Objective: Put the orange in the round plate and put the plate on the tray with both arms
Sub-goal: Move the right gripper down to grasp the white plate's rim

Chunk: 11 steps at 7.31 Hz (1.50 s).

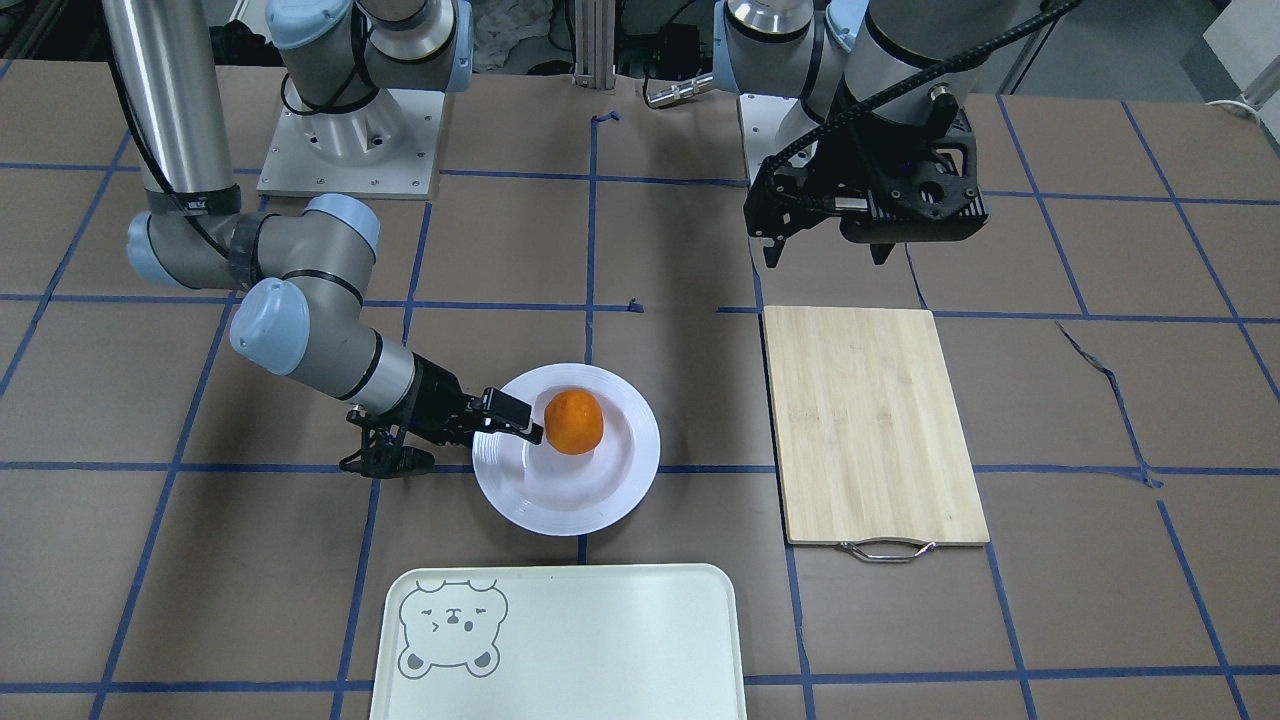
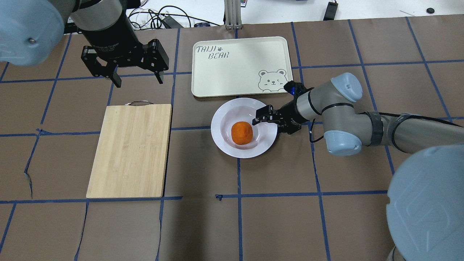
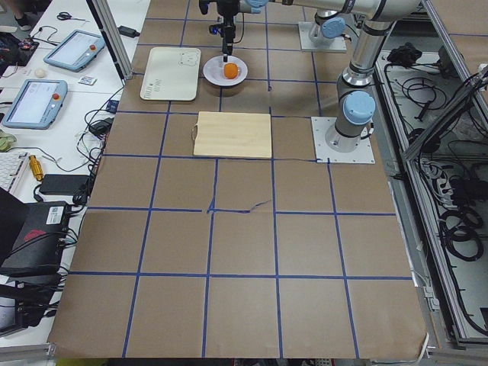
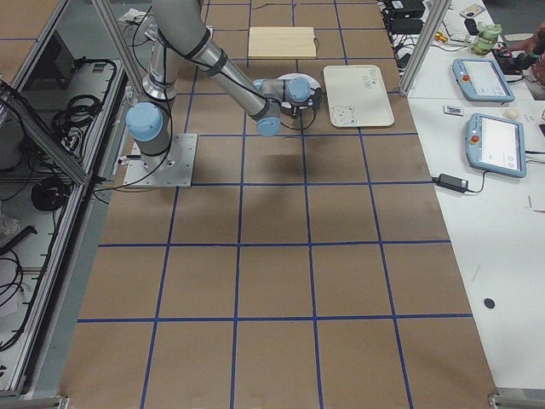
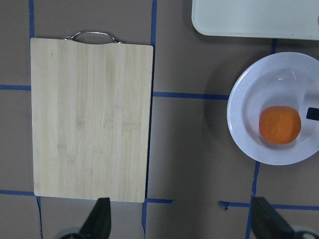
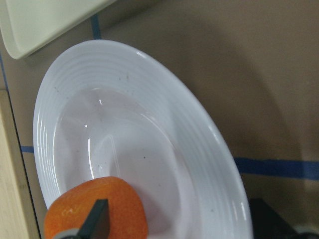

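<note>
right gripper (image 2: 269,121) is straddling the rim of the round plate (image 2: 232,148) beside the orange (image 2: 241,132), jaws parted, seemingly unclamped; left gripper (image 2: 137,78) is hovering, jaws spread, empty.

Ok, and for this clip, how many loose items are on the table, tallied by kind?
orange: 1
round plate: 1
tray: 1
bamboo cutting board: 1
Total: 4
</note>
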Each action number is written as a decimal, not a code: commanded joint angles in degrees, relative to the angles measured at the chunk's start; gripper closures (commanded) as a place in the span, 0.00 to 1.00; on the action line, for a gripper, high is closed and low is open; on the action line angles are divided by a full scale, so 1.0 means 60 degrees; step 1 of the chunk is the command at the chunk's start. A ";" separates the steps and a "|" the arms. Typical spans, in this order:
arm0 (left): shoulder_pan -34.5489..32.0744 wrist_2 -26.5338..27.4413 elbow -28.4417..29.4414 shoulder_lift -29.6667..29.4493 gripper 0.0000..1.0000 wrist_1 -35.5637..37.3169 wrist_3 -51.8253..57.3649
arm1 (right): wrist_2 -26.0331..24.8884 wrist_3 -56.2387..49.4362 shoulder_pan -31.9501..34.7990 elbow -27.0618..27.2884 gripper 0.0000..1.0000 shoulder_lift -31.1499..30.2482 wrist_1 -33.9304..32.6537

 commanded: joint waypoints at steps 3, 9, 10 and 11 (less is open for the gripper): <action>0.0014 -0.0012 -0.0002 0.0014 0.00 0.0000 0.0000 | -0.0015 0.0084 0.0000 0.0000 0.30 0.0052 -0.0150; 0.0015 0.0003 0.0013 0.0014 0.00 0.0000 0.0001 | -0.0235 0.0084 0.0000 0.0000 0.67 0.0022 -0.0121; 0.0015 0.0003 0.0013 0.0014 0.00 0.0000 0.0001 | -0.0249 0.0084 0.0014 0.0000 0.70 -0.0007 -0.0121; 0.0015 0.0003 0.0013 0.0014 0.00 0.0000 0.0001 | -0.0249 0.0099 0.0000 0.0000 0.71 -0.0021 -0.0121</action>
